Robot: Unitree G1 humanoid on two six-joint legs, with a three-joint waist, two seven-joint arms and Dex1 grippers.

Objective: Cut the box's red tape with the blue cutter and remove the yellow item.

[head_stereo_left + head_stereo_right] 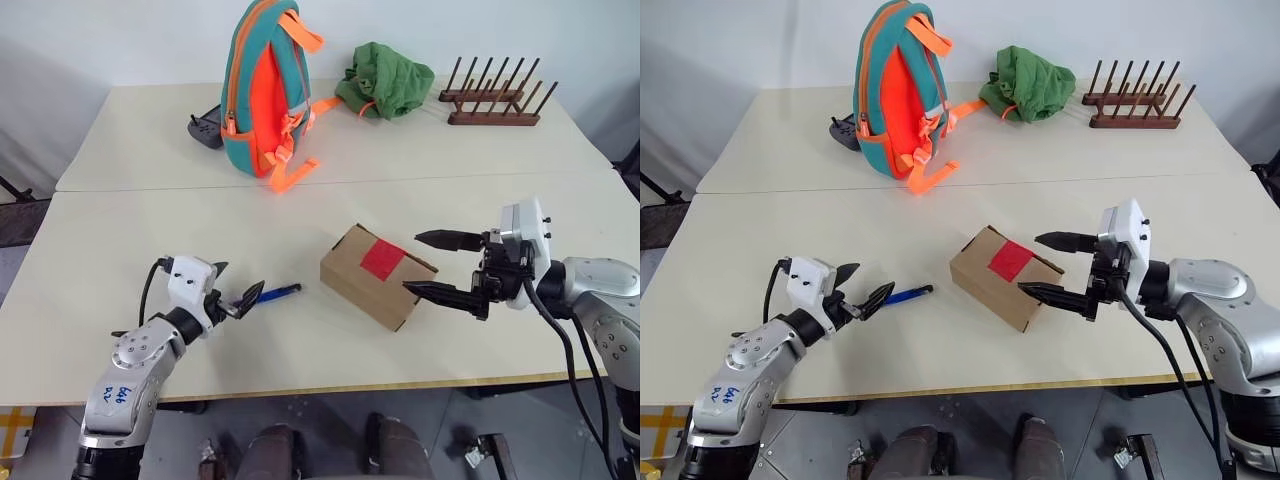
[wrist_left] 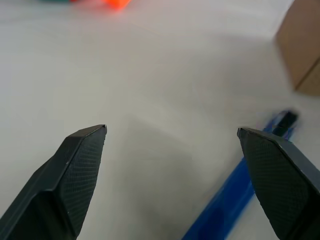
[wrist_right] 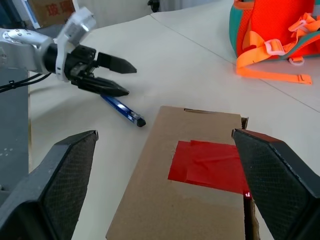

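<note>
A small brown cardboard box [image 1: 365, 282] lies closed near the table's front, with a patch of red tape [image 1: 381, 260] on its top. The blue cutter [image 1: 280, 293] lies flat on the table just left of the box. My left gripper [image 1: 236, 291] is open, its fingertips over the cutter's near end, with nothing held. At the box's right end my right gripper [image 1: 436, 264] is open, one finger above and one lower beside that end, not gripping. In the right wrist view the tape [image 3: 210, 161] and cutter [image 3: 122, 111] both show. The yellow item shows at the bottom left of both eye views.
An orange-and-teal backpack [image 1: 264, 90] stands upright at the back of the table, a black gadget [image 1: 205, 129] to its left. A green cloth bundle [image 1: 386, 79] and a wooden peg rack [image 1: 495, 103] sit at the back right. A seam [image 1: 330, 185] joins two tabletops.
</note>
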